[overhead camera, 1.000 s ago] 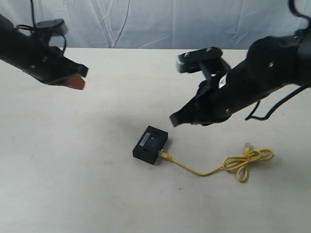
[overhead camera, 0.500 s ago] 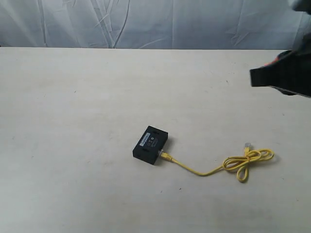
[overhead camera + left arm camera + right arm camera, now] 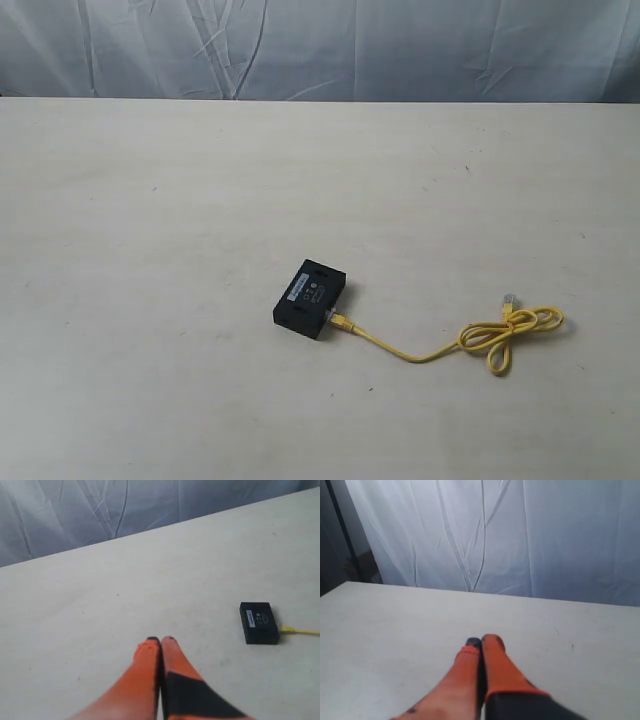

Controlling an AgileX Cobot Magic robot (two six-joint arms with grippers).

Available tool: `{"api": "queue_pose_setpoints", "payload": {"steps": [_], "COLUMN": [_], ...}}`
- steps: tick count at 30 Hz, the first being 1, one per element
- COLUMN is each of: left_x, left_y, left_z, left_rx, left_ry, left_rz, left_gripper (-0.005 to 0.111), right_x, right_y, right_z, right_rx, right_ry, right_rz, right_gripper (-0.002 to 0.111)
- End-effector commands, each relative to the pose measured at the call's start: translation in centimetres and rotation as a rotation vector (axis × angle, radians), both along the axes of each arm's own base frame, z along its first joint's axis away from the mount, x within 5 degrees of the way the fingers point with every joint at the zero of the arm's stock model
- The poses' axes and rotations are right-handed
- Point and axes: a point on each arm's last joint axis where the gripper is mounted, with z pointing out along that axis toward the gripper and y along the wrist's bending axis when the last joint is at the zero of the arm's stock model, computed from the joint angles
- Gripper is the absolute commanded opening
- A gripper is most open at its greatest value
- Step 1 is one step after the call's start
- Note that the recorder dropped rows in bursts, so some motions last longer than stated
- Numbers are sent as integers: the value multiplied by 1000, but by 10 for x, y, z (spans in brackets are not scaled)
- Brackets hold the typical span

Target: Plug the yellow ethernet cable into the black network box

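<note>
Yellow ethernet cable (image 3: 415, 357) is lying near-right, plug seemingly sitting in the black network box (image 3: 311, 298); left gripper (image 3: 160, 641) and right gripper (image 3: 482, 641) are pressing jaws together, empty; avoid tugging it.

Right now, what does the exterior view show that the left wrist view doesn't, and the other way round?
Only the exterior view: the knotted loop of the yellow ethernet cable and its free plug. Only the left wrist view: the left claw, shut and empty. Both: the table, the black network box with the cable's other plug meeting its side, and the pale backdrop.
</note>
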Motion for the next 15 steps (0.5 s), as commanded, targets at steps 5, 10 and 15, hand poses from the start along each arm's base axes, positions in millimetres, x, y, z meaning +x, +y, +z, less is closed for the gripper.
{"api": "queue_pose_setpoints", "payload": {"steps": [5,10,15], "left_x": [4,6,6], "left_y": [11,15,15], "left_z": [17,29,29], "left_rx": [69,84,84], "left_ry": [-241,-380,-380], "left_rz": [109,152,152], "left_gripper": [0,0,0], "right_x": [-17,-23,-40], "right_y": [-6,-9,-18], "right_z": [5,7,11], "right_rx": [25,37,74], "right_ry": [-88,-117,-208], "right_rz": [-8,-11,-154], "right_gripper": [0,0,0]}}
